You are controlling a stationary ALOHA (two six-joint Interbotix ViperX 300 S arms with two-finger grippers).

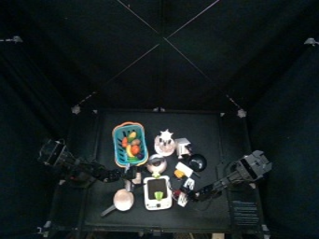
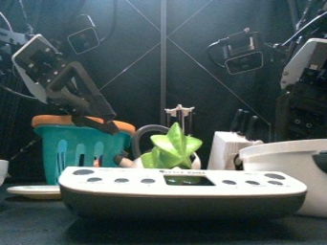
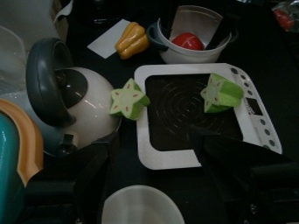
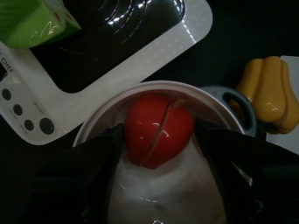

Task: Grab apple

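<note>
Black table point(image 1: 237, 207) carries induction cooktop, basket point(image 2: 79, 153).

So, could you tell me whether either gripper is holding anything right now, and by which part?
Nothing is held. The right gripper hangs open over the apple in its white bowl; the left gripper is open too.

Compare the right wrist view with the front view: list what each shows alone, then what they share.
Right wrist only: the apple inside the white bowl, between the open right gripper, and a yellow fruit piece. Front only: the teal basket and the left arm. Both: the white induction cooktop and the bowl.
</note>
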